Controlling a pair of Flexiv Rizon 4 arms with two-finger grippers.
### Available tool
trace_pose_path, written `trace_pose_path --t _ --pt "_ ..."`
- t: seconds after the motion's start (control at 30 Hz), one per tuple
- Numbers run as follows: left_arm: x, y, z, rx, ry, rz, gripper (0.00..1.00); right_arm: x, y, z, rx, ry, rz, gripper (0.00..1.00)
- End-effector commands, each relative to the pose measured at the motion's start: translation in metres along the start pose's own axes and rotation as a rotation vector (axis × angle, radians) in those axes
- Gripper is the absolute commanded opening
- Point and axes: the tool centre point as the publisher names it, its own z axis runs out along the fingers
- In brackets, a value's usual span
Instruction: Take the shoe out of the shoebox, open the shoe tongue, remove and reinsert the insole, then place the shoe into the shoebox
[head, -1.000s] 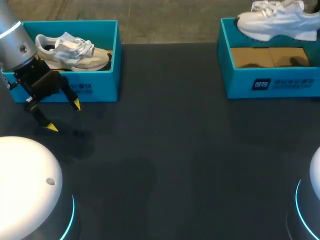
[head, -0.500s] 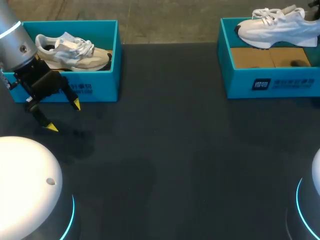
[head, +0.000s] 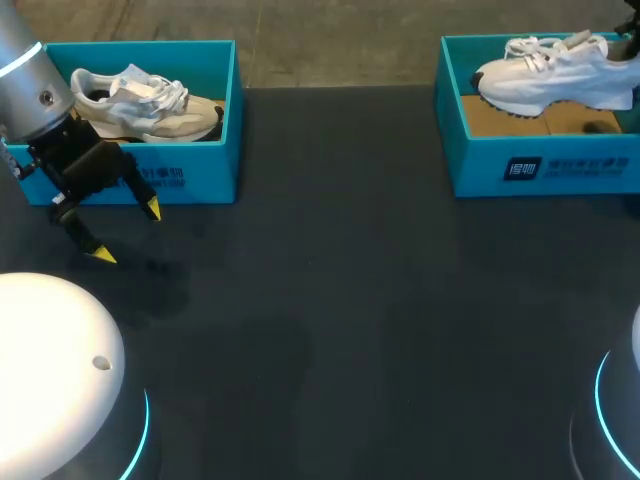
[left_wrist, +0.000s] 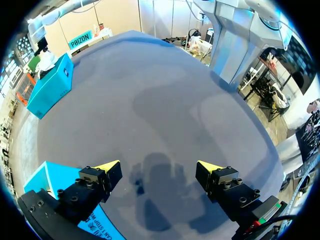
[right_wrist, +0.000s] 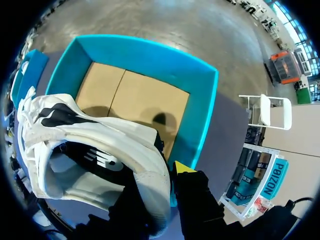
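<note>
Tabletop (head: 350, 300), dark, carrying two teal boxes. Item 1, right box (head: 540, 165), far right corner: open, cardboard floor (right_wrist: 130, 100) showing. Item 2, shoe (head: 555, 75), white with black lining: held in the air over the right box, toe toward the tabletop's left edge, sole still well above the cardboard. It does not rest there yet. Item 3, right gripper (right_wrist: 165, 172): clenched on the shoe's heel collar, one yellow tip showing outside the heel and the other finger hidden by the shoe. Change noted: a second ago the shoe hung higher, crossing the box's far wall. Half a second ago it was lower, and now it sits lower again, so it has been sinking steadily toward the box. Reading: this looks like the closing step, the shoe going back into its box. Likely remaining are the rest of the descent, the release and the arm's withdrawal. A release before the sole is down could tip the shoe against a wall. Item 4, left box (head: 190, 175), far left corner: holds a second shoe (head: 140, 100), tan and grey. Item 5, left gripper (head: 126, 233): released, jaws wide, nothing between them, hovering over the tabletop by its left edge, just in front of the left box. Its position is unchanged over the last second, so it is idle.
</note>
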Motion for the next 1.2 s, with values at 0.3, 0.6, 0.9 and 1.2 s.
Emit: trace_pose_path --t 0.3,0.6,0.9,1.2 --pt "0.000 0.000 0.000 -0.002 0.002 0.000 1.00 -0.002 0.001 0.025 0.017 -0.003 0.021 0.00" --pt "0.000 0.000 0.000 -0.002 0.002 0.000 1.00 -0.006 -0.003 0.047 0.044 0.005 0.042 0.00" --pt "0.000 0.000 0.000 -0.002 0.002 0.000 1.00 -0.007 -0.019 0.053 0.055 0.004 0.071 0.00" --pt "0.000 0.000 0.000 -0.002 0.002 0.000 1.00 0.000 -0.028 0.063 0.080 0.001 0.072 0.00"
